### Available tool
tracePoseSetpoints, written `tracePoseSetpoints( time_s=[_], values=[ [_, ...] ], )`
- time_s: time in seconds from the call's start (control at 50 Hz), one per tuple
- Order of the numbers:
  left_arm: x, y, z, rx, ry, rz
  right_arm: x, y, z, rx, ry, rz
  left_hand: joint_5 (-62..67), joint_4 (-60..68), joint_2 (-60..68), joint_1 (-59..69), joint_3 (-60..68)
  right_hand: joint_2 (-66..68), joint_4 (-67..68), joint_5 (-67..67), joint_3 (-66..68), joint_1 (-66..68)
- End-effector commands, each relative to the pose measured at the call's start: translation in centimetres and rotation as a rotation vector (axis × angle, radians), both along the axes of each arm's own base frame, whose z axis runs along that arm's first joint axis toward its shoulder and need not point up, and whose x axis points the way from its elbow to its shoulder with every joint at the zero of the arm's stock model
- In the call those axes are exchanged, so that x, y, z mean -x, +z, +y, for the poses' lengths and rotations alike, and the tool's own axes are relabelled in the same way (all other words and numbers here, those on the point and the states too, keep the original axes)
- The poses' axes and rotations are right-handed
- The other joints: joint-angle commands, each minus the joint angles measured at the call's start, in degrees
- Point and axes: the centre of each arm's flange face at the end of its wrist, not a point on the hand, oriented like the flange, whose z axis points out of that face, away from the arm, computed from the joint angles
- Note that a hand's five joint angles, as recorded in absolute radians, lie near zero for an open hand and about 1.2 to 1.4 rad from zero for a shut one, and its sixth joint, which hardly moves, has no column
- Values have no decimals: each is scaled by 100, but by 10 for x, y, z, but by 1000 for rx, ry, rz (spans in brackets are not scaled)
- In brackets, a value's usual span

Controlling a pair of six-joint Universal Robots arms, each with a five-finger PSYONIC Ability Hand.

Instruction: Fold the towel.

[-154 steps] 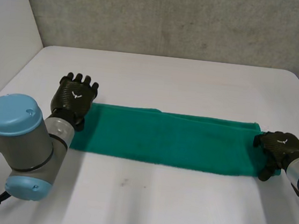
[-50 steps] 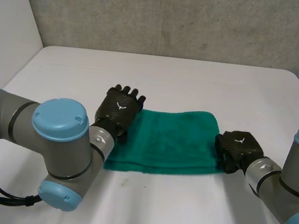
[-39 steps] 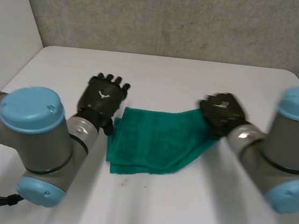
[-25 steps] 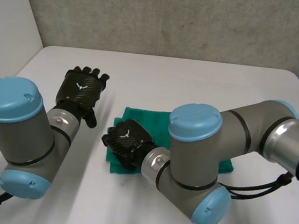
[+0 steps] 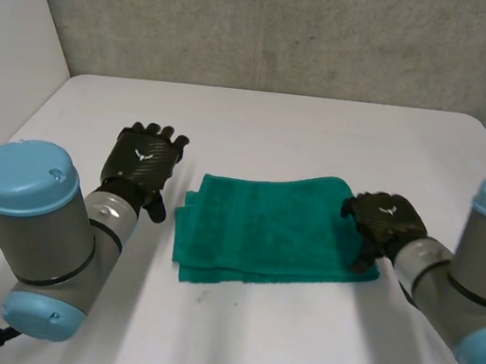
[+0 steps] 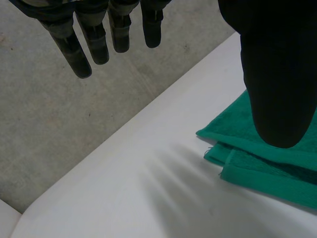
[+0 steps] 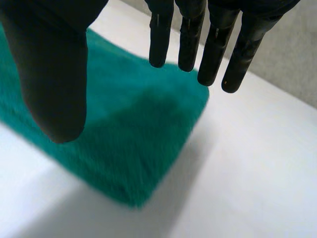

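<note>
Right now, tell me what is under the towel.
The white table; lower layers of the towel show at its edge near the left hand. Anything else beneath is covered.

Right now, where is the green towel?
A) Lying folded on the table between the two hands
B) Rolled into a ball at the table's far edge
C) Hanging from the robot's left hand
A: the towel lies flat in stacked layers on the white table, with the left hand open beside one end and the right hand open at the other end.
</note>
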Motion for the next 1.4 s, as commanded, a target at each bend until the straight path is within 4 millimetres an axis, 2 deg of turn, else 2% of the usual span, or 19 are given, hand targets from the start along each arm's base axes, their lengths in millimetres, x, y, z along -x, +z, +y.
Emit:
tracePoseSetpoints(
  time_s=[0.02,0.5,0.54,0.56,0.58,0.74,0.82,0.88,0.9,0.92,0.94,0.98,1.0,1.1,1.14,1.16,1.18,1.22,1.4],
  values=[
    [0,-3,1,-7,0,-3,17,-19,-7,4,-5,17,-268,-159,-152,-82,-208,581,726,726,700,988],
    [-1,-5,1,-13,-1,-8,14,-41,-13,-17,13,13,-268,-159,-152,-82,-208,1927,2072,2072,2046,2334],
    [-1,-5,1,-13,-1,-8,14,-42,-14,-18,8,16,-268,-159,-152,-82,-208,2964,3109,3109,3083,3371],
    [-1,-5,1,-13,0,-7,15,-41,-15,-14,3,15,-268,-159,-152,-82,-208,4752,4898,4897,4871,5160],
    [-1,-5,1,-13,-1,-8,16,-41,-16,-12,-1,16,-268,-159,-152,-82,-208,5380,5526,5526,5499,5788],
    [-2,-3,0,-9,5,-6,8,-8,-41,146,-12,40,-268,-159,-152,-82,-208,5387,5532,5532,5506,5794],
    [-2,-1,-1,-4,9,-2,-33,21,-27,232,101,73,-268,-159,-152,-82,-208,5387,5532,5532,5506,5794],
    [-4,0,-2,0,15,0,-84,39,3,276,257,80,-268,-159,-152,-82,-208,5387,5532,5532,5506,5794],
    [-4,1,-2,1,15,1,-84,39,3,276,258,80,-268,-159,-152,-82,-208,5387,5532,5532,5506,5794],
    [-4,1,-2,1,15,1,-95,37,12,271,297,88,-268,-159,-152,-82,-208,5387,5532,5532,5506,5794],
    [-4,1,-3,3,16,2,-127,29,38,263,413,111,-268,-159,-152,-82,-208,5387,5532,5532,5506,5794],
    [-4,3,-4,8,19,5,-135,25,45,259,444,121,-268,-159,-152,-82,-208,5387,5532,5532,5506,5794],
    [-4,3,-5,10,21,5,-150,18,62,256,509,130,-268,-159,-152,-82,-208,5387,5532,5532,5506,5794],
    [-6,11,-8,29,29,18,-174,-4,106,247,643,174,-268,-159,-152,-82,-208,5387,5532,5532,5506,5794],
    [-5,11,-7,30,26,19,-175,-12,108,240,649,194,-268,-159,-152,-82,-208,5387,5532,5532,5506,5794],
    [-5,11,-7,30,24,20,-175,-16,108,235,644,204,-268,-159,-152,-82,-208,4094,4239,4239,4213,4501],
    [-4,12,-6,32,21,23,-173,-18,106,233,619,213,-268,-159,-152,-82,-208,867,1012,1012,986,1274],
    [-3,12,-6,32,19,26,-170,-14,101,241,576,219,-268,-159,-152,-82,-208,-1044,-898,-898,-925,-636],
    [26,32,2,59,-53,139,-145,36,58,243,311,3,-268,-159,-152,-82,-208,-1613,-1468,-1468,-1494,-1206]
  ],
)
